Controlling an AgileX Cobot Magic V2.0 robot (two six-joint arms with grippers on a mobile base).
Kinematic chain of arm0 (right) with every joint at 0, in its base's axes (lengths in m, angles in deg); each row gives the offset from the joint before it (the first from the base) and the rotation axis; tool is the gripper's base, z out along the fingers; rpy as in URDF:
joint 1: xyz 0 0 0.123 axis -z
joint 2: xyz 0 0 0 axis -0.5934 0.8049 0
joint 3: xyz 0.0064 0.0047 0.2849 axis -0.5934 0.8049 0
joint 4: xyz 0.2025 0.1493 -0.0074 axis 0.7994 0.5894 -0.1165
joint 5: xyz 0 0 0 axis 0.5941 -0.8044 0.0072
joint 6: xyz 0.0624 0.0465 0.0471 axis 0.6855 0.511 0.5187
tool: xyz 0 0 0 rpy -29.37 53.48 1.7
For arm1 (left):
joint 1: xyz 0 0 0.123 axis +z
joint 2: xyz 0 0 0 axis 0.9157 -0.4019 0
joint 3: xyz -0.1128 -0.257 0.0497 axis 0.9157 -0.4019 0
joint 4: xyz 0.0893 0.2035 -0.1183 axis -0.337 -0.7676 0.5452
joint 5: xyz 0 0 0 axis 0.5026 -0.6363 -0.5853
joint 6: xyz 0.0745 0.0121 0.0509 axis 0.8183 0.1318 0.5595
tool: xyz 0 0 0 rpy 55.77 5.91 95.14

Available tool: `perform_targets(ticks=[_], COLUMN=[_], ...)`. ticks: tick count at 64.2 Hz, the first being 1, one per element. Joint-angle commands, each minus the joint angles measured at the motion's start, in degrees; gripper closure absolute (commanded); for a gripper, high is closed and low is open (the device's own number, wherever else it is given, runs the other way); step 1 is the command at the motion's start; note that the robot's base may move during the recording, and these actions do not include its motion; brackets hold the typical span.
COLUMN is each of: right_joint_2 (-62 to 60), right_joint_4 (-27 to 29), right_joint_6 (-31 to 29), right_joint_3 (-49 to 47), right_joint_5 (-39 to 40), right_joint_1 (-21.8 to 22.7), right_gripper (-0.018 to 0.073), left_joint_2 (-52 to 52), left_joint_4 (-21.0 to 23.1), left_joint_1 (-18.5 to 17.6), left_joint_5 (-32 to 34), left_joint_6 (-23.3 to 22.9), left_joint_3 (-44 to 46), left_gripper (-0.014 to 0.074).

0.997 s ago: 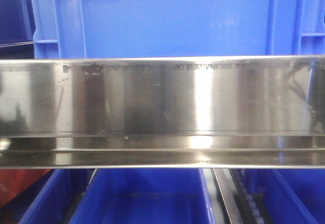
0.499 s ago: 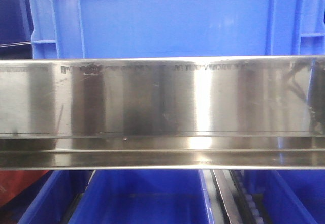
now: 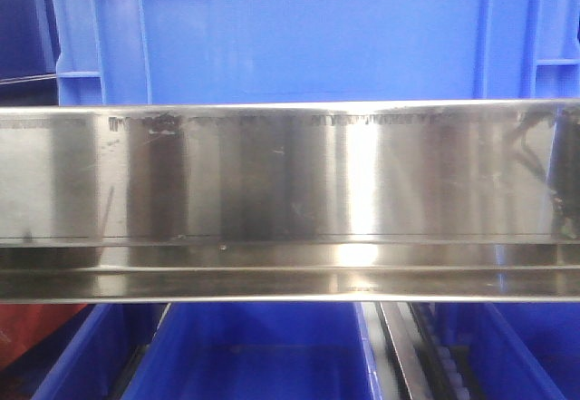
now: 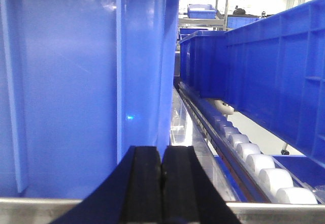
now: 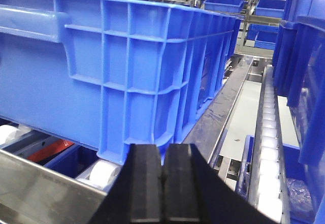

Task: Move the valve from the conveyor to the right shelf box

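The shelf's brushed steel front rail (image 3: 290, 191) fills the middle of the front view, with a blue shelf box (image 3: 299, 28) above it. That box shows in the right wrist view (image 5: 117, 61) on white rollers. My left gripper (image 4: 162, 181) is shut and empty, close against a blue box wall (image 4: 66, 82). My right gripper (image 5: 162, 183) is shut and empty, just in front of the blue box's corner. The valve and the conveyor are out of view.
More blue boxes (image 3: 254, 355) sit under the rail. White roller tracks (image 4: 254, 158) (image 5: 269, 132) run between boxes. A steel rail edge (image 5: 45, 193) lies below my right gripper. Something red (image 5: 48, 150) shows beneath the box.
The front view has shifted very slightly; the box above the rail sits a little further left. Nothing else has changed.
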Motion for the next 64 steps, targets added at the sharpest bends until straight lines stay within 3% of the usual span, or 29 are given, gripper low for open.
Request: perform_targets(ticks=[1, 19, 28, 37, 43, 52, 64], right_joint_2=[-0.25, -0.25, -0.25, -0.82, -2.88, -5.68, -5.68], right_joint_4=[-0.39, -1.06, -1.06, -2.82, -3.16, -3.16, -3.16], right_joint_6=[-0.21, -0.21, 0.15, 7.18, 8.92, 8.57, 8.47], right_joint_3=[0.15, 0.15, 1.08, 4.97, 8.60, 13.81, 18.67], right_joint_5=[1.50, 2.20, 5.90, 10.34, 12.13, 13.60, 21.77], right_joint_1=[-0.04, 0.52, 7.64, 16.88, 19.77, 20.00, 20.00], right_gripper=[0.0722, 0.0722, 0.0722, 0.0722, 0.0722, 0.0722, 0.0722], left_joint_2=[0.30, 0.30, 0.30, 0.30, 0.30, 0.30, 0.30], left_joint_4=[0.36, 0.36, 0.36, 0.36, 0.36, 0.36, 0.36], left_joint_1=[0.15, 0.15, 0.15, 0.15, 0.15, 0.15, 0.15], left_joint_5=[1.25, 1.25, 1.25, 1.25, 1.25, 1.25, 1.25], left_joint_6=[0.26, 0.26, 0.26, 0.26, 0.26, 0.26, 0.26], left_joint_3=[0.06, 0.06, 0.06, 0.06, 0.06, 0.06, 0.06], left_gripper=[0.0708, 0.0708, 0.0708, 0.0708, 0.0708, 0.0708, 0.0708])
